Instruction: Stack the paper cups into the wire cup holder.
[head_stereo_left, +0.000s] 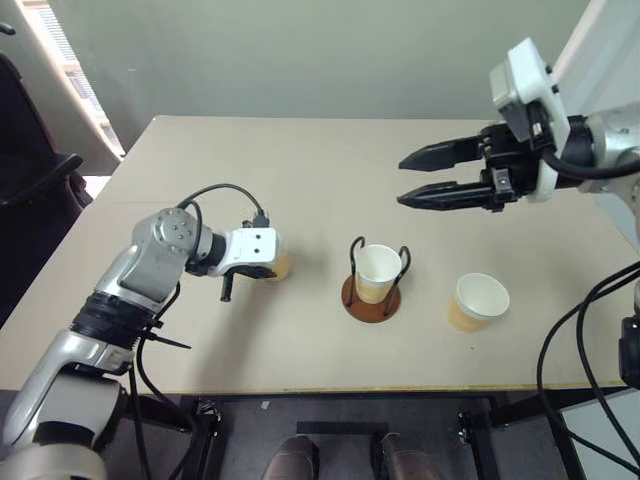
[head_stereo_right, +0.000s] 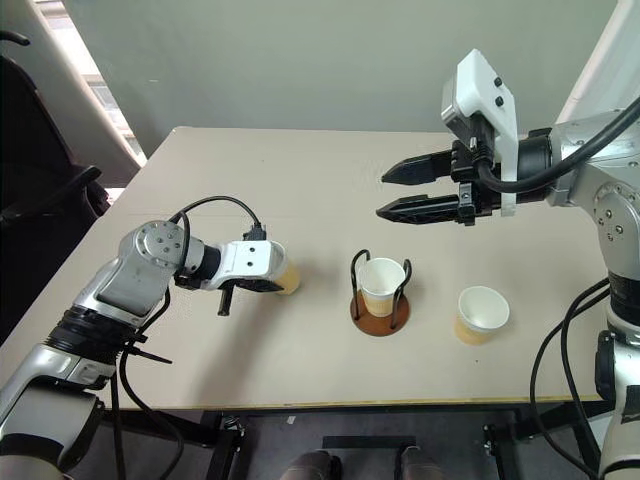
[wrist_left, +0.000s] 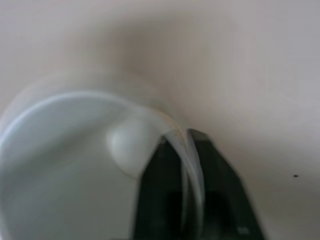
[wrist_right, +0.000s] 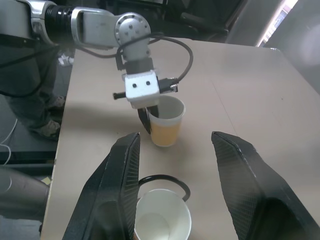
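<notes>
Your left gripper (wrist_right: 150, 116) has pinched the rim of a paper cup (wrist_right: 165, 123) on the table (head_stereo_left: 300, 170), one finger inside, one outside. Just beyond it the wire cup holder (head_stereo_left: 375, 290) already holds one cup (head_stereo_left: 377, 272), then a loose cup (head_stereo_left: 477, 302) farther on. Your right gripper (head_stereo_left: 412, 178) hangs half-open and empty above the holder, blocking nothing.

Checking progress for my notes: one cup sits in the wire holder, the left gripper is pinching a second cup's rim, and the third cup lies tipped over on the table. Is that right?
Not quite. The third cup stands upright on the table, mouth up, as the left eye view shows. The rest holds: one cup sits in the wire holder, and the left gripper pinches a second cup's rim.
</notes>
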